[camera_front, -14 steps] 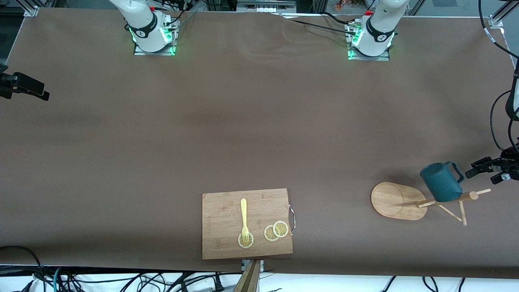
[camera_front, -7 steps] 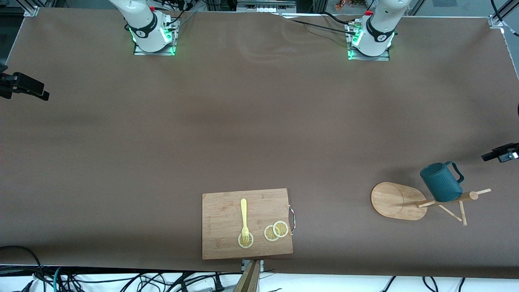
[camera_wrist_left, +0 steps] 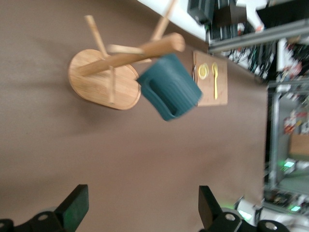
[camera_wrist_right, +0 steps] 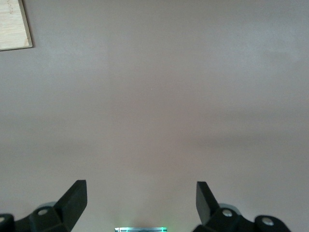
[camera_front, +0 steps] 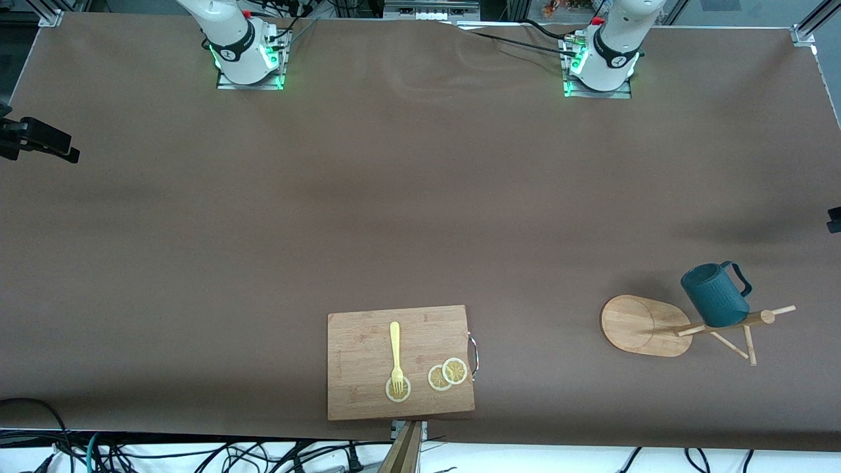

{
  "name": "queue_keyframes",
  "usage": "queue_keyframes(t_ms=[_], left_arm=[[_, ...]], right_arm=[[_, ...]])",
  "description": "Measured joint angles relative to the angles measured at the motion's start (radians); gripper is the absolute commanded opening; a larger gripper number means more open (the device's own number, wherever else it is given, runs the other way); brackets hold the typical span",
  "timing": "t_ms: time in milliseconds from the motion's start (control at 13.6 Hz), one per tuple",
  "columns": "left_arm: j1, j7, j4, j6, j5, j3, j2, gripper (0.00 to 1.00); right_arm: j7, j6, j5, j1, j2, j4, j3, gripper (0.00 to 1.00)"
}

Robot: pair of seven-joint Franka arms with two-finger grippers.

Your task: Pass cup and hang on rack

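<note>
The dark teal ribbed cup [camera_front: 715,295] hangs on the bamboo rack [camera_front: 640,325], high on its post, near the left arm's end of the table. Nothing holds it. In the left wrist view the cup [camera_wrist_left: 169,87] hangs beside the post, and the rack's oval base [camera_wrist_left: 99,79] is below it. My left gripper [camera_wrist_left: 142,210] is open and empty, well away from the cup. Only a dark bit of it [camera_front: 834,220] shows at the edge of the front view. My right gripper [camera_wrist_right: 140,200] is open and empty over bare table, and it waits.
A rectangular wooden cutting board [camera_front: 368,394] lies near the front edge with a yellow fork [camera_front: 395,351] and lemon slices [camera_front: 447,374] on it. My right gripper sticks in at the right arm's end of the table.
My left gripper has drawn back from beside the cup toward the left arm's end of the table, almost out of the front view. The cup stays on the rack.
</note>
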Motion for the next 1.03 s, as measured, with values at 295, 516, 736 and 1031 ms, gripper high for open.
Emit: queue_keyframes(t_ms=[295, 516, 736, 1031], left_arm=[[-0.162, -0.003, 0.050, -0.048, 0.071, -0.006, -0.123, 1.00], [-0.305, -0.008, 0.053, -0.051, 0.162, -0.008, -0.225, 1.00], [-0.425, -0.032, 0.042, -0.059, 0.256, -0.008, -0.313, 1.00], [-0.652, -0.275, -0.035, -0.114, 0.420, 0.028, -0.458, 1.00]], right_arm=[[0.000, 0.000, 0.000, -0.001, 0.000, 0.000, 0.000, 1.00], [-0.001, 0.000, 0.000, -0.001, 0.000, 0.000, 0.000, 1.00], [-0.001, 0.000, 0.000, -0.002, 0.000, 0.000, 0.000, 1.00], [-0.001, 0.000, 0.000, -0.004, 0.000, 0.000, -0.001, 1.00]])
